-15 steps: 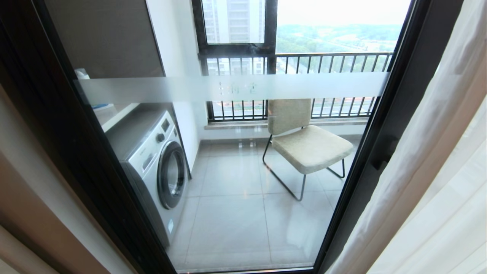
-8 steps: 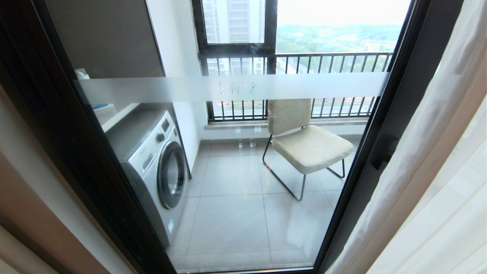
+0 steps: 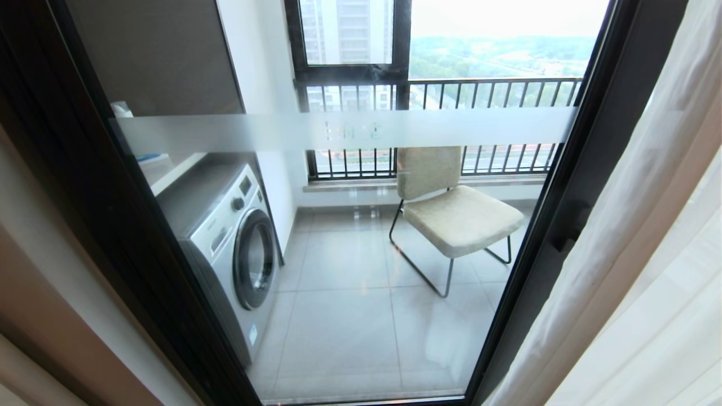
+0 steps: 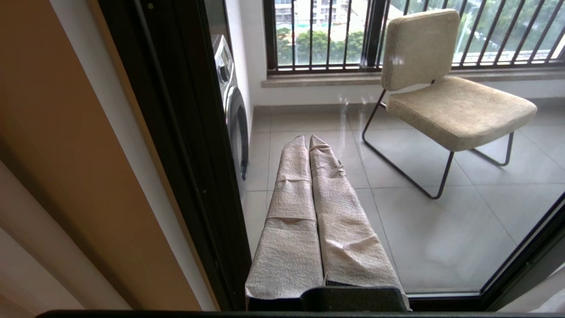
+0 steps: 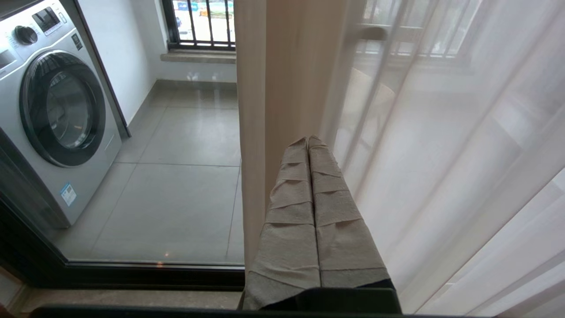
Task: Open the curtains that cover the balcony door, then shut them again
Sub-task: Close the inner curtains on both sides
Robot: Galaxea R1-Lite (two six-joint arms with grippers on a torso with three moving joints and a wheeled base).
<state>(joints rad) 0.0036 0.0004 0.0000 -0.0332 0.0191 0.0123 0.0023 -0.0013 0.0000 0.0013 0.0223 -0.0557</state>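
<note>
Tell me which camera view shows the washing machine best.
The right wrist view: the washing machine shows its whole round door, control panel and front. The head view has it foreshortened behind the door frame. The left wrist view catches only an edge.

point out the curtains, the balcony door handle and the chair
curtains (image 3: 637,237), head view, sheer white fold
balcony door handle (image 3: 566,232), head view, black grip on the frame
chair (image 3: 459,217), head view, seat cushion

You see the balcony door (image 3: 350,316) of clear glossy glass with a frosted band. The curtains (image 3: 637,270) are sheer white cloth and thick matt beige cloth. The chair (image 3: 459,217) has rough fabric on thin metal legs.
</note>
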